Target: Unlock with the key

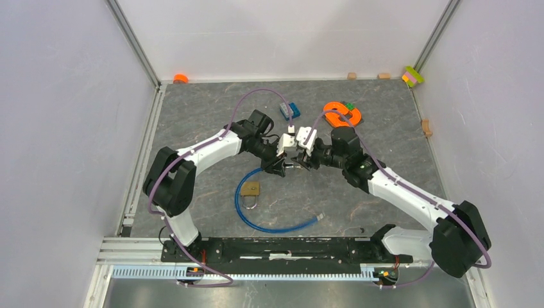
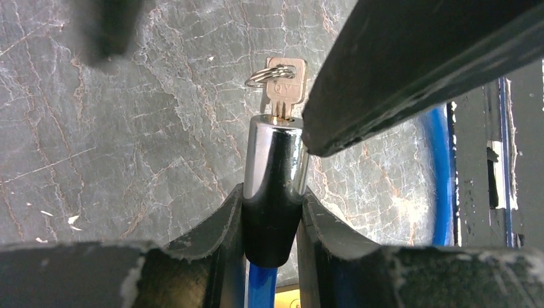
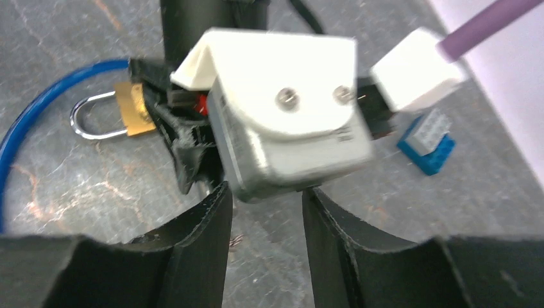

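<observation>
Chrome lock cylinder [image 2: 272, 167] on the end of the blue cable [image 2: 439, 173] sits upright in my left end effector [image 2: 271, 196], which is clamped on its black lower collar with one finger on each side. The brass-coloured key [image 2: 283, 90] stands in the keyway at the top of the cylinder, and a split ring [image 2: 266, 76] hangs through its bow. Something is stamped on the bow, but it is too small for me to read.

My right end effector [image 3: 264, 196] is parted and grips nothing. One of its black fingers [image 2: 398, 70] reaches in from the right, its tip well above the cylinder and only overlapping its upper edge in my left wrist view. Its wrist camera looks straight at the white and metal camera housing [image 3: 289, 128] on my left wrist.

From above, both arms meet over the middle of the grey marbled bench [image 1: 212, 109]. The cable loops toward the near edge, and a brass padlock [image 1: 250, 189] lies inside the loop. A blue studded brick [image 3: 426, 144] lies farther back.
</observation>
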Controlling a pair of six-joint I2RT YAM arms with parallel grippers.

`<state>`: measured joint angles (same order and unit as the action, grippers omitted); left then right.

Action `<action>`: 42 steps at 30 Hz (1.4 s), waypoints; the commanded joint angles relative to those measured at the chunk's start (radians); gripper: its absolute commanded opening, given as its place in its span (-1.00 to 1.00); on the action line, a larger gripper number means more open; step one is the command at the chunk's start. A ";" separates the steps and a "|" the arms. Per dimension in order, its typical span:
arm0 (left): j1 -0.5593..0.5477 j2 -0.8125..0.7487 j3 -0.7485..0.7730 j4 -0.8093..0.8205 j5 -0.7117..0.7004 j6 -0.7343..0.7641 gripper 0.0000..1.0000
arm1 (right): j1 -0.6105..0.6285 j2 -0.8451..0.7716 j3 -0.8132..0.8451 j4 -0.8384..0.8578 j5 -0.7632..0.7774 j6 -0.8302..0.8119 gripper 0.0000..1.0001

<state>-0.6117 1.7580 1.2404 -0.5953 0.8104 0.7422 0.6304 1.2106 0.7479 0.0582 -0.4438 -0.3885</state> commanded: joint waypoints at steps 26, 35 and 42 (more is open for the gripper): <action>0.065 -0.001 0.152 0.043 -0.044 -0.202 -0.96 | 0.233 -0.058 -0.138 -0.577 -0.249 -0.612 0.39; 0.138 0.026 0.339 0.056 -0.043 -0.396 -0.96 | 0.241 0.031 -0.100 -0.562 -0.311 -0.591 0.39; 0.212 0.019 0.381 0.184 -0.122 -0.584 -0.96 | 0.212 0.024 -0.068 -0.408 -0.150 -0.399 0.39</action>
<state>-0.4419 1.7744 1.5684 -0.5236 0.7303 0.3122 0.8627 1.2453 0.6235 -0.4774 -0.6868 -0.9054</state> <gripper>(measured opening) 0.345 0.692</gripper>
